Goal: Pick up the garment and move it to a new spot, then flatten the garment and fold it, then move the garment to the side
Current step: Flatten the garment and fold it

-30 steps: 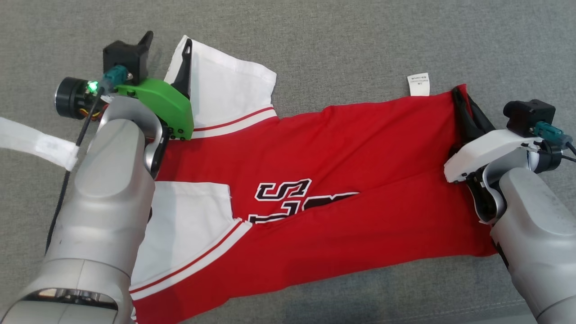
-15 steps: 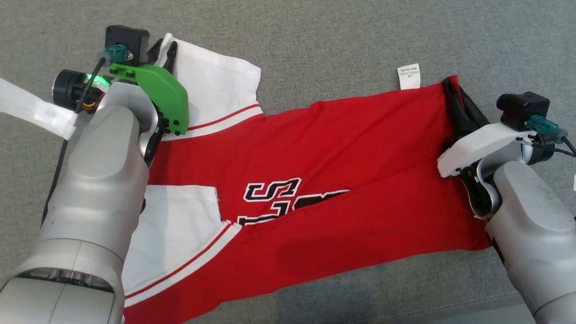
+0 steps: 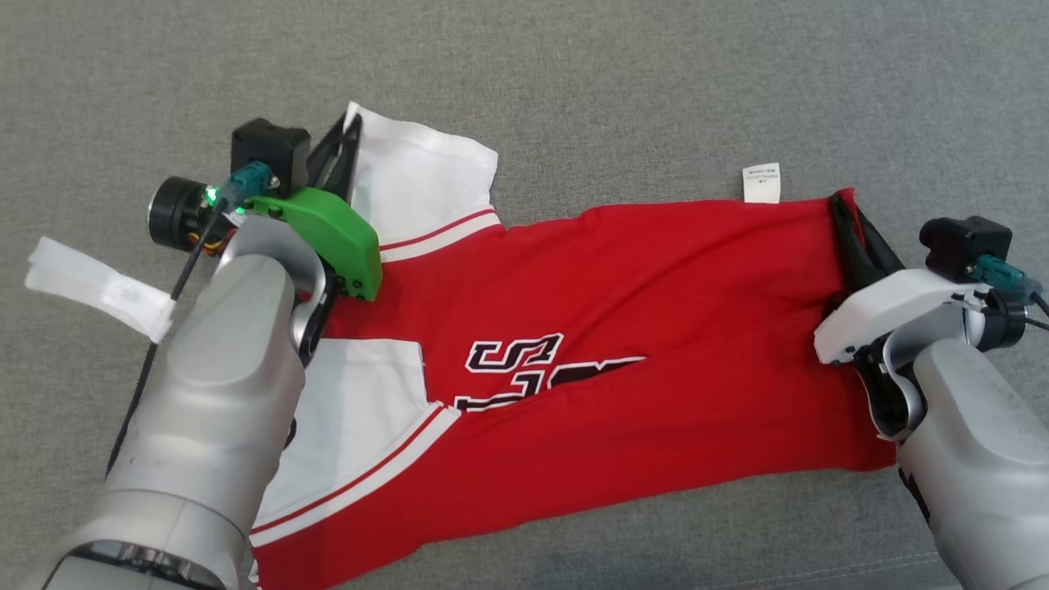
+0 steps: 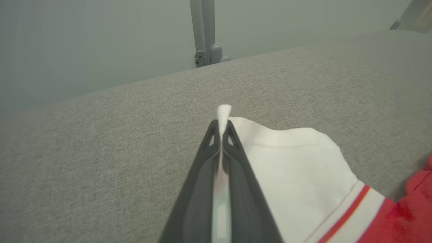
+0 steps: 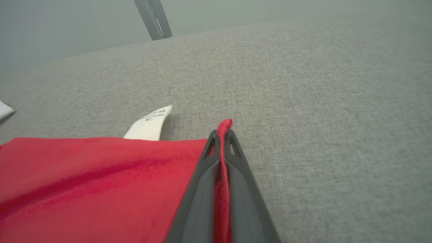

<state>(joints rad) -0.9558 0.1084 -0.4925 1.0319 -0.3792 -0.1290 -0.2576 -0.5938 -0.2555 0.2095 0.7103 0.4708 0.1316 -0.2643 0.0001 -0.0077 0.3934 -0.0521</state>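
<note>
Head view: the red-and-white garment point(image 3: 623, 328) lies lengthwise left to right on the grey padded surface point(image 3: 615, 82). It's mostly flat, sleeves at the left end, hem at the right, with a diagonal crease through the lettering. At the far left, the left gripper point(image 3: 351, 139) is clamped on the corner of the far sleeve point(image 3: 426, 176). In the left wrist view a sliver of white cloth pokes past the closed tips. At the far right, the right gripper point(image 3: 846, 209) is pinched on the hem corner, red fabric between its fingers, care label point(image 3: 761, 182) just beside it.

Risks as I read it:
- Both bites look shallow. A sharp tug could strip the cloth out, sleeve side first.
- That sleeve is a loose flap. Lifting it may only stretch it and leave the body behind, giving a skewed fold.
- Uneven lift between the arms would deepen the crease.
- The near sleeve point(image 3: 361, 410) is unheld and could bunch underneath.
- The left forearm point(image 3: 221, 393) hangs over the cloth and could drag it.
</note>
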